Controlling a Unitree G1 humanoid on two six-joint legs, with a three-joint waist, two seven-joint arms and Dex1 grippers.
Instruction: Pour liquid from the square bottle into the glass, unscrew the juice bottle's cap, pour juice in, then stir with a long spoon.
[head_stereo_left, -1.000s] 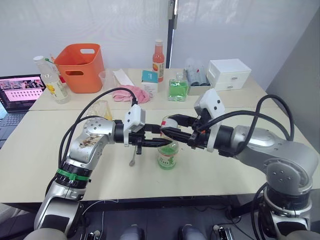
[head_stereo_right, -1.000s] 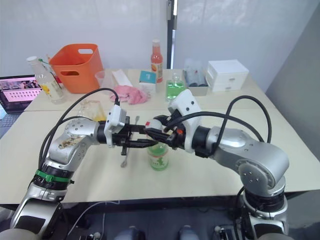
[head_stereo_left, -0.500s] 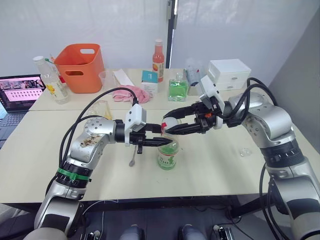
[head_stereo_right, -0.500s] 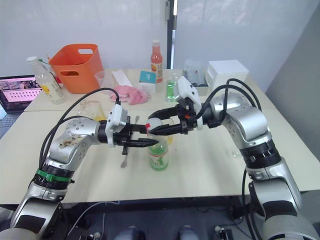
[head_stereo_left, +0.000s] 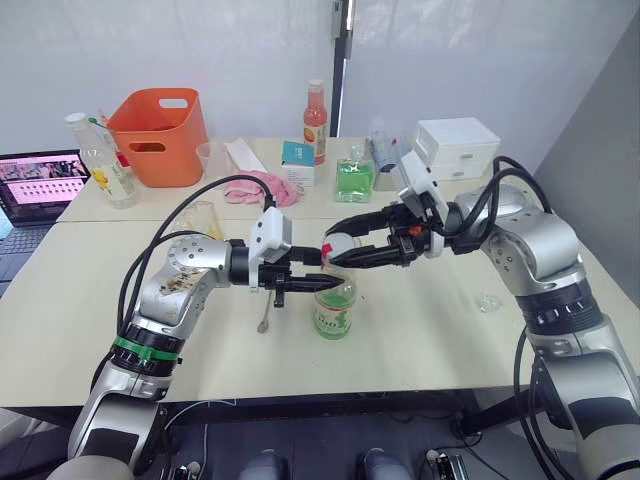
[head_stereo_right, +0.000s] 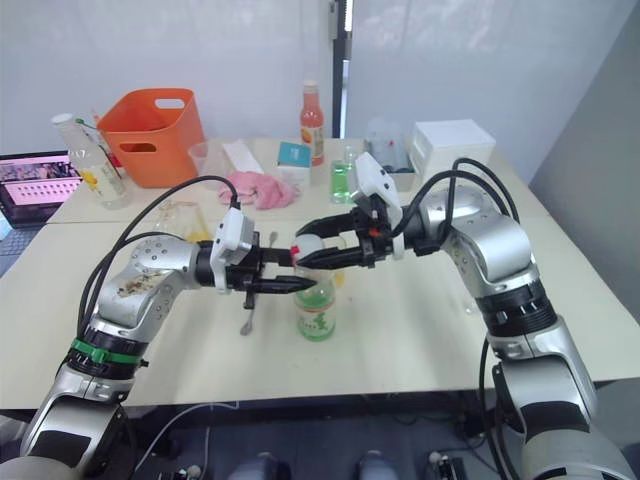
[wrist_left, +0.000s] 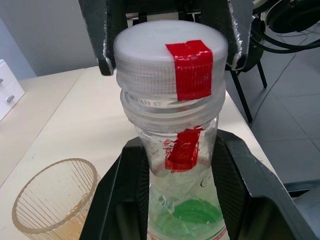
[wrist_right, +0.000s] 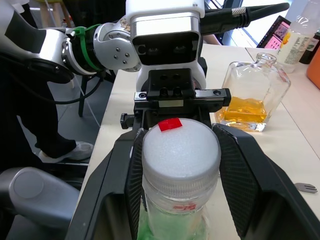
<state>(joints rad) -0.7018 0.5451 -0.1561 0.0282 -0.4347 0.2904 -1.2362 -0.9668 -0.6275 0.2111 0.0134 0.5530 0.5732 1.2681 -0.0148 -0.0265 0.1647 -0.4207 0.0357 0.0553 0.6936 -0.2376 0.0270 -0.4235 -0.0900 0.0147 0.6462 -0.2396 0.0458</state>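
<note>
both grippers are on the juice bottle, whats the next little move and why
Probably twist the cap off with the right gripper. Its fingers sit on either side of the cap, which is on the juice bottle, while the left gripper clamps the neck just below, bracing the upright bottle.

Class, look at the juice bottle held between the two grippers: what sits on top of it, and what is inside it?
On the juice bottle sits the cap, white with a red tape strip, between the right gripper fingers. Inside, green liquid; how full it is stays hidden behind the label and the left gripper.
</note>
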